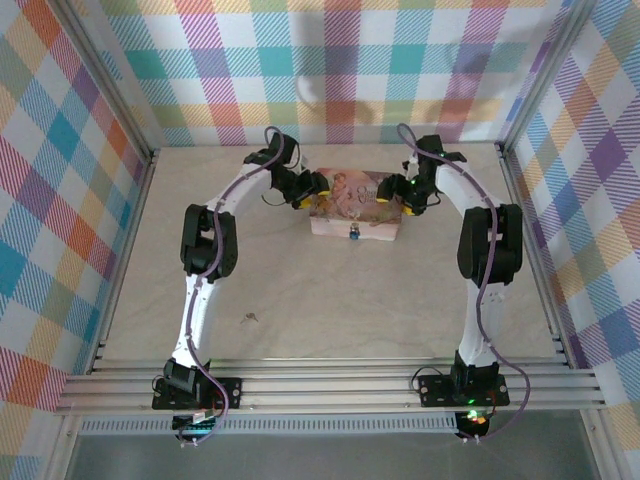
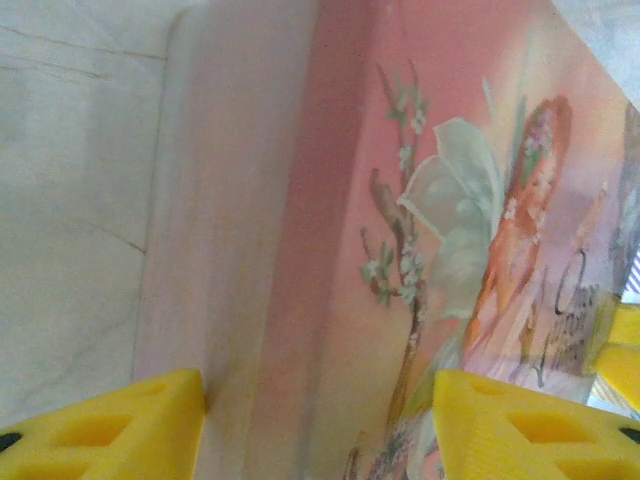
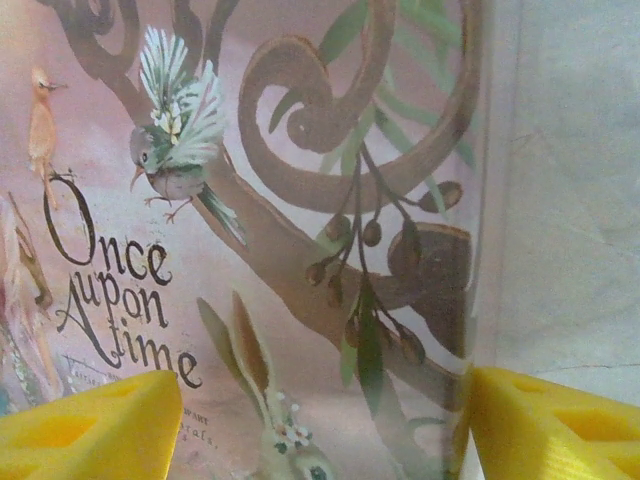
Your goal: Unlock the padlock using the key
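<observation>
Centrally on the far tabletop (image 1: 300, 300) sits the pink box (image 1: 350, 200). The left tool (image 1: 312, 192) and right tool (image 1: 396, 203) straddle its ends, jaws apart, gripping nothing. The padlock (image 1: 354, 235) is on its near face; the key (image 1: 249, 318) lies near-left, well apart.

Pastel plaid cloth walls (image 1: 330, 60) enclose 3 sides of the pale beige worktop (image 1: 330, 300); silver aluminium rails (image 1: 330, 385) run along its near edge.

The pink box (image 2: 330, 250) has a smooth, faintly glossy printed-paper skin; the tabletop (image 1: 330, 300) is pale and matt; the yellow fingertip pads (image 3: 90, 430) look like matt moulded plastic.
</observation>
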### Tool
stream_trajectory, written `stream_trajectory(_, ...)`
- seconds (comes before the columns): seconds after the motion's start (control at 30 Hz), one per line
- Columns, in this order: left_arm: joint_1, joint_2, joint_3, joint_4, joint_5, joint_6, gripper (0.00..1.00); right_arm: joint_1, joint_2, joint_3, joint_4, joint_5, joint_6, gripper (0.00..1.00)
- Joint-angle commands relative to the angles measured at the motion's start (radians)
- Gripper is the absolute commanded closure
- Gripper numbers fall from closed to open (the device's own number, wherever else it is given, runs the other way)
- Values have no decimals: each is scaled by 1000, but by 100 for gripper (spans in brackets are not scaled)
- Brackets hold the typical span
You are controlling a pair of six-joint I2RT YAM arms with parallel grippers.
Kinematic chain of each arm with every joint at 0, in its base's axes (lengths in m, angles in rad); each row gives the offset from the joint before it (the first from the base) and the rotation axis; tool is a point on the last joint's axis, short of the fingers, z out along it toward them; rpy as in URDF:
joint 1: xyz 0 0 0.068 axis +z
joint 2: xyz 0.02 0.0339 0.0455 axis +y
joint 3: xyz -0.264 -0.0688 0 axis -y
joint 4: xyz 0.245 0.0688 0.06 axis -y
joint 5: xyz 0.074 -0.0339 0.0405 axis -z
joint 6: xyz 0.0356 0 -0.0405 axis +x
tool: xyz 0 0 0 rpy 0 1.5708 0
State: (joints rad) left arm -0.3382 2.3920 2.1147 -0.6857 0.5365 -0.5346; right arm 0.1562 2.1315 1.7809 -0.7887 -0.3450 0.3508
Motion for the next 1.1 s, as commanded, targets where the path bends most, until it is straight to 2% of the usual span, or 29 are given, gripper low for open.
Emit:
stream_trajectory(0.0, 8, -65, -71, -57, -23, 7, 41, 85, 33, 32, -28, -119, -15, 26)
stream_trajectory(0.2, 59, -181, -254, -51, -77, 25, 43, 204, 86, 114, -81, -123, -1, 26)
stream_trajectory(0.4, 132, -306, -442, -8, -111, 28, 44, 301, 127, 174, -52, -129, 44, 26)
stream_trajectory(0.6, 193, -381, -545, 0, -133, 27, 44, 316, 228, 327, -88, -130, 31, 26)
stream_trajectory(0.83, 200, -410, -588, 8, -160, 10, 44, 318, 356, 549, -154, -137, 21, 26)
stream_trajectory(1.07, 202, -431, -545, -62, -232, 33, 38, 316, 338, 609, -195, -59, -2, 18)
